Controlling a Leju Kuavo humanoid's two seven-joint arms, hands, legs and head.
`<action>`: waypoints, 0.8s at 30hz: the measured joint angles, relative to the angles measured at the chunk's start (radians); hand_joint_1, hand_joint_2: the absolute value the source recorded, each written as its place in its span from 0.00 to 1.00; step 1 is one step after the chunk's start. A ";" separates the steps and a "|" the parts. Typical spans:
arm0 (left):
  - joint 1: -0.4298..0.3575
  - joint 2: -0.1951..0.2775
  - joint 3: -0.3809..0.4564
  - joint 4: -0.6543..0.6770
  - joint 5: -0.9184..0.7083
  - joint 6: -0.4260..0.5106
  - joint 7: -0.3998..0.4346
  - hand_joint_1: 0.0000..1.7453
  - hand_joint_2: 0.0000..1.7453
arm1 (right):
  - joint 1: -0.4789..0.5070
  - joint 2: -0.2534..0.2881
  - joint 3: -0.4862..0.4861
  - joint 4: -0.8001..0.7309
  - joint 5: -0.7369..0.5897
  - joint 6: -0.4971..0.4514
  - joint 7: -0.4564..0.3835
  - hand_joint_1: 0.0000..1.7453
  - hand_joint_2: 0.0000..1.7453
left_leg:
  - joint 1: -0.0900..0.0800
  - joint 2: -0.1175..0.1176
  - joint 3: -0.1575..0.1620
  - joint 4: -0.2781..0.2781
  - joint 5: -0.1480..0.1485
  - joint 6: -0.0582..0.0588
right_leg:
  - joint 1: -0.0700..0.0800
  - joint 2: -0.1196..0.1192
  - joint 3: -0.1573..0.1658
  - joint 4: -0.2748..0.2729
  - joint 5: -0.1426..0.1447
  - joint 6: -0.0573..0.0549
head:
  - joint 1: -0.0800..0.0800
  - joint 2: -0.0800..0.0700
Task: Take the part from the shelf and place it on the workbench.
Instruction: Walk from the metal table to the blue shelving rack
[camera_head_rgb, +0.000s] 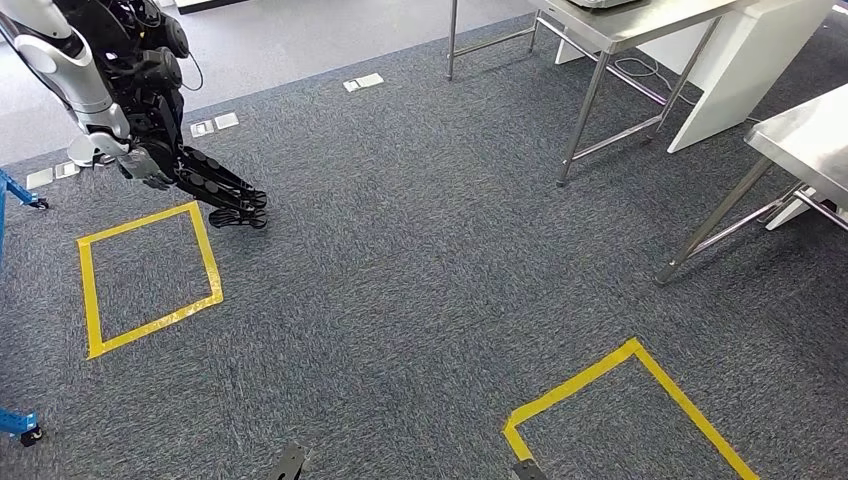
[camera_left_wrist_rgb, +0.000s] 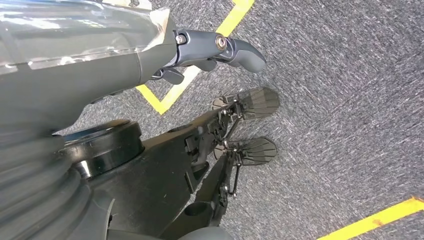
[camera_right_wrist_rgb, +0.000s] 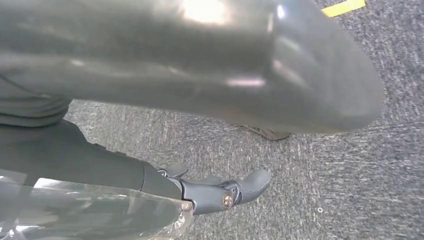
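Note:
My left hand (camera_left_wrist_rgb: 215, 50) hangs at my side over the grey carpet. Its thick thumb sticks out, its fingers (camera_left_wrist_rgb: 172, 75) are loosely bent, and nothing lies in it. Clear plastic wraps the cover behind it. My right hand (camera_right_wrist_rgb: 220, 192) hangs the same way, thumb out, with nothing between its fingers (camera_right_wrist_rgb: 175, 170). Two steel tables stand ahead on the right: a near one (camera_head_rgb: 805, 140) at the right edge and a farther one (camera_head_rgb: 640, 25) behind it.
Another humanoid robot (camera_head_rgb: 120, 90) stands at the far left, feet (camera_head_rgb: 238, 208) by a yellow tape square (camera_head_rgb: 92, 300). A second tape square (camera_head_rgb: 575, 385) lies near right. Blue frame parts on casters (camera_head_rgb: 18, 192) (camera_head_rgb: 20, 424) line the left edge. Floor sockets (camera_head_rgb: 363, 82) sit farther off.

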 joint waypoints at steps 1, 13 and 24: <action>0.000 0.000 0.000 0.000 0.000 -0.002 -0.001 0.00 1.00 | 0.000 0.000 -0.001 0.000 -0.003 0.000 -0.002 0.00 0.00 | 0.001 0.000 -0.003 0.006 -0.002 -0.001 | 0.001 0.000 -0.001 0.001 -0.001 -0.001 | 0.000 0.000; 0.002 0.008 -0.001 0.000 -0.051 -0.042 -0.007 0.00 1.00 | 0.023 0.004 -0.031 0.000 -0.040 -0.006 -0.023 0.00 0.00 | 0.001 0.000 -0.033 0.044 -0.008 -0.002 | 0.000 0.000 -0.039 0.071 -0.018 0.000 | 0.003 0.000; 0.000 0.022 -0.006 0.000 -0.069 -0.062 -0.015 0.00 1.00 | 0.068 0.017 -0.058 0.002 -0.043 -0.032 -0.048 0.00 0.00 | -0.002 0.000 -0.093 0.139 -0.048 -0.004 | -0.001 0.000 -0.119 0.185 -0.070 -0.007 | 0.003 0.000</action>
